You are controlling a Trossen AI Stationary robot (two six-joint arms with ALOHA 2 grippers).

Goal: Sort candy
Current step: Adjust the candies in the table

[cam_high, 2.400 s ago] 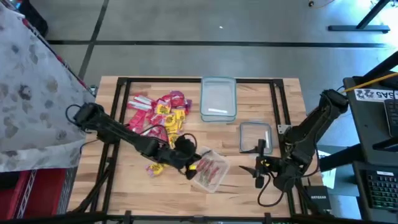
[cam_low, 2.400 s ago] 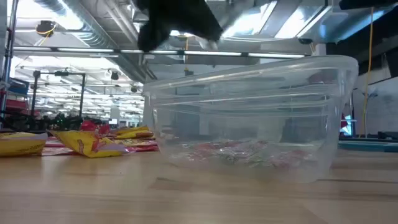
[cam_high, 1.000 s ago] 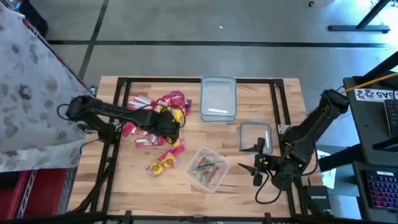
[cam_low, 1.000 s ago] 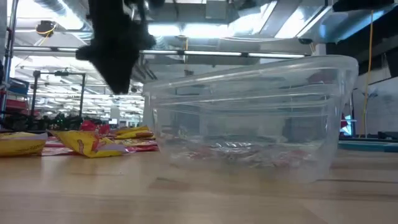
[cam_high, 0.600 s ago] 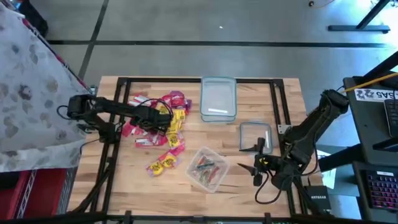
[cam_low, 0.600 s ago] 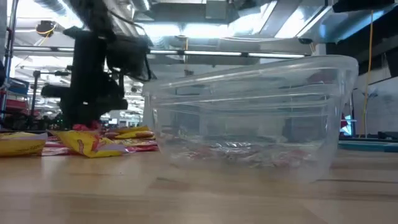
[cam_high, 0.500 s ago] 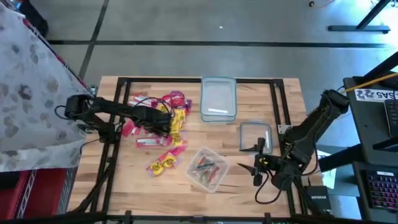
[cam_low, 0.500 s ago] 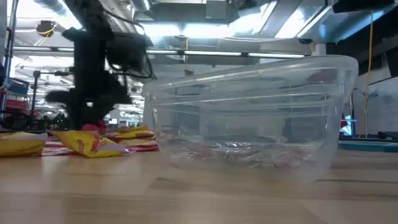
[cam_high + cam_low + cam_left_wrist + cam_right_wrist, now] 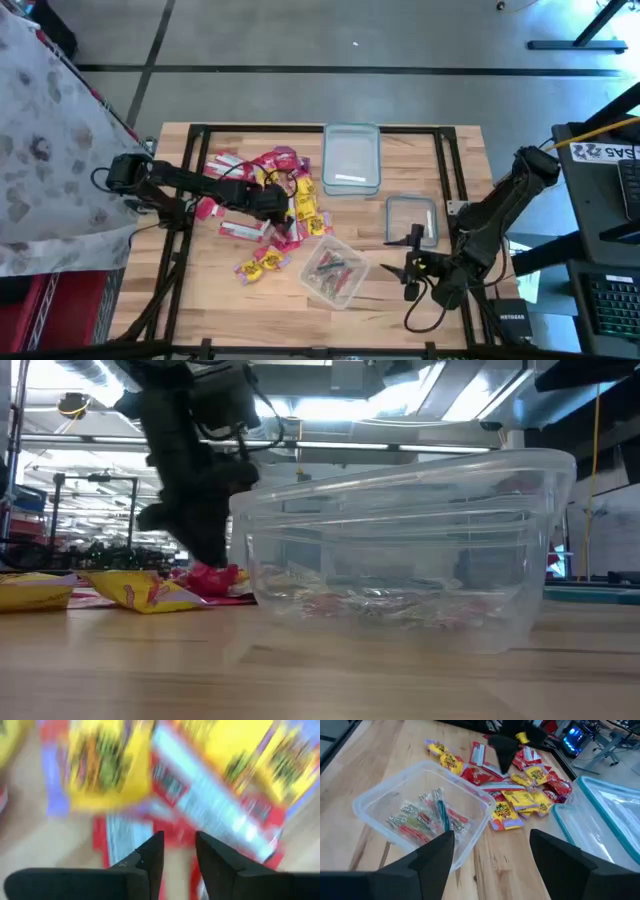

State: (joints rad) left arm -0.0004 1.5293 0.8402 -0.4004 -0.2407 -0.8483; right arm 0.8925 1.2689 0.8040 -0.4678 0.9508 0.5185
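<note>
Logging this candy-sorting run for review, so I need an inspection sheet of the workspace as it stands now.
Surface: light wooden table with a black frame.
Job's things: heap of small red, yellow and purple wrapped candy left of centre; a few packets inside the clear plastic tub near the front.
Clutter: teal-rimmed clear container at the back; flat clear lid to the right.
Grippers: left gripper low over the candy heap, fingers narrowly apart, grip unclear; right gripper open, waiting right of the tub.
Cables: black cable looped under the right arm.
Surroundings: patterned cloth left of the table; keyboard on the right.
</note>
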